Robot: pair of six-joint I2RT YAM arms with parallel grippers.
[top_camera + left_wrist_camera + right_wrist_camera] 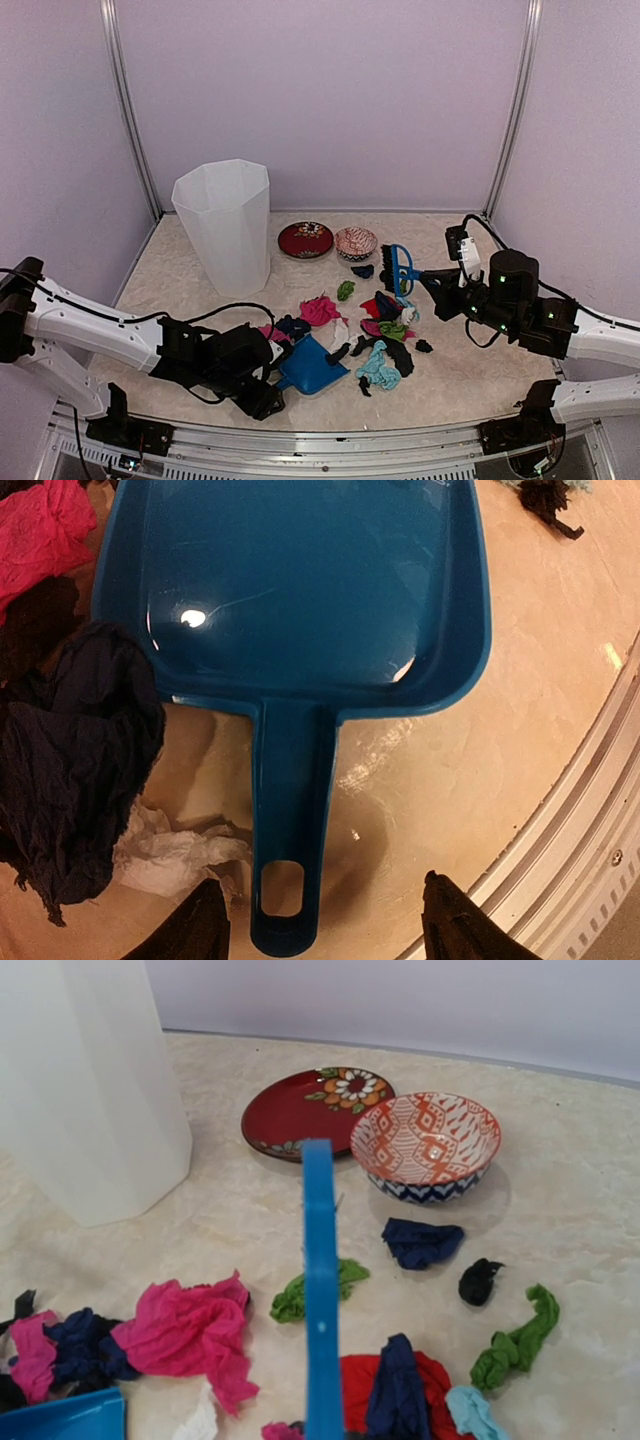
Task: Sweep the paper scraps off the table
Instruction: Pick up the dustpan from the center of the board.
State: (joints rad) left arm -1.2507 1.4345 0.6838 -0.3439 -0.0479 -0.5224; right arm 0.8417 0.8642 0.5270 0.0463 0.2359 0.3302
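Blue dustpan [300, 600]: handle runs straight back to my left gripper [320, 927], jaws open either side of its end, not touching. Paper scraps [380, 325] lie on the tabletop [470, 375] past the pan mouth; my right gripper [428, 280], jaws clamping the brush [400, 268], sits beyond them.

We see soft, even light from above in the top view; the counter [455, 375] is bright, with only faint shadows under the arms. In the left wrist view a small white glare spot sits on the glossy dustpan [300, 580], and the metal frame [560, 830] bows with lens distortion near the edge. In the right wrist view the orange bowl [425, 1145] casts a mild shadow to its right, and the blue brush [318, 1290], close to the lens, shows little surface detail.
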